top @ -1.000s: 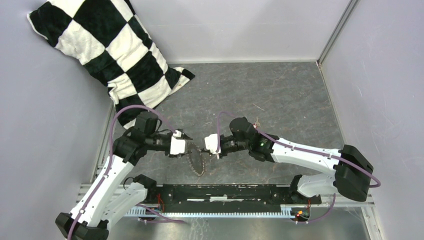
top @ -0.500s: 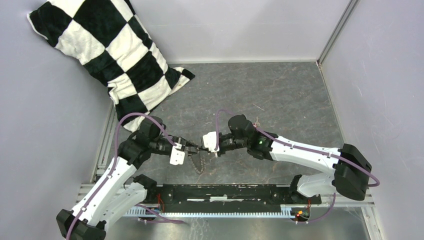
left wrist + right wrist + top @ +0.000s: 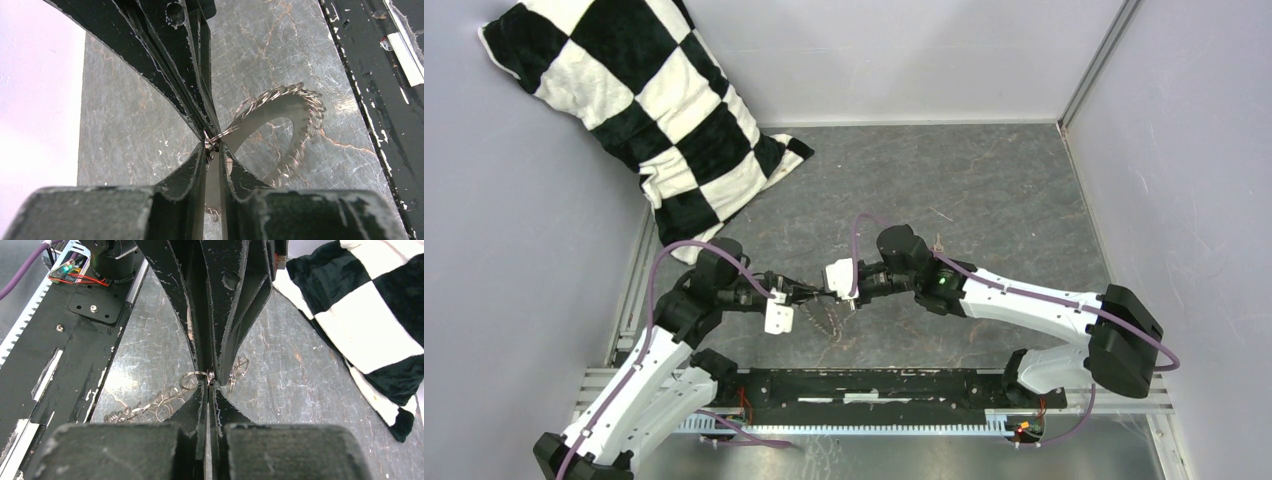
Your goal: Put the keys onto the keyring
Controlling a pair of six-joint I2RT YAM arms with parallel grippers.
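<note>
**Condition.** The keyring (image 3: 832, 318) is held at the front centre of the table (image 3: 984, 200), where the two grippers meet tip to tip. The right gripper (image 3: 826, 296) is clamped fully shut on a thin wire loop at the ring's edge. Its fingers (image 3: 192, 410) are pressed together with no visible gap. The left gripper (image 3: 812, 295) is drawn narrow. Its fingers (image 3: 192, 175) appear to nip the same loop, though the contact point is too small to be confirmed. The red-headed key is not seen in any view.

**Hazards.**
- The loop may be lost, because the wire is fine and only the extreme fingertips are engaged.
- The loop may be bent or torn free if the arms are drawn apart while both grips are applied.
- The opposing fingertips may be driven into each other, since almost no clearance is left between them.
- The ring may be dropped if either grip is released before the other is secure.
</note>
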